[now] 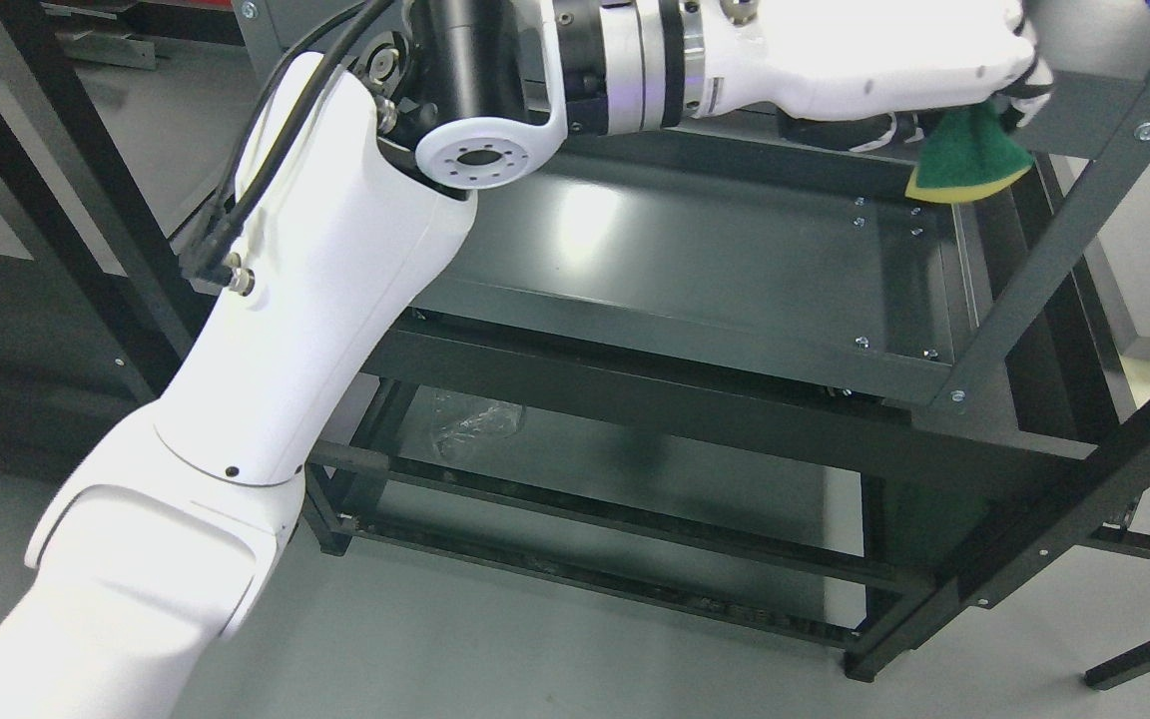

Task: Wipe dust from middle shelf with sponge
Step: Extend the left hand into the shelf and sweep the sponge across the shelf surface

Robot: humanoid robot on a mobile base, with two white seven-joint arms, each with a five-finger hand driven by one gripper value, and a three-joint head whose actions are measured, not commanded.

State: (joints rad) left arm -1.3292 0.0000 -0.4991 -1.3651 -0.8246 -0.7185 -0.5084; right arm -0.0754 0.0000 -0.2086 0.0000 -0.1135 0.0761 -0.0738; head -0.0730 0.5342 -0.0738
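My left arm rises from the lower left and reaches across to the upper right, where the white left hand (pixel 1019 70) is shut on a green and yellow sponge (pixel 969 160). The sponge hangs from the fingers in front of the top shelf's front edge, near its right end; I cannot tell whether it touches the shelf. The hand hides part of the top shelf's edge. The right arm is out of view.
The dark metal rack has slanted uprights (pixel 1064 240) at the right and a lower shelf (pixel 635 469) with a crumpled clear plastic piece (pixel 475 419) on it. A grey floor (pixel 495 649) lies around the rack. Another dark frame (pixel 56 180) stands at the left.
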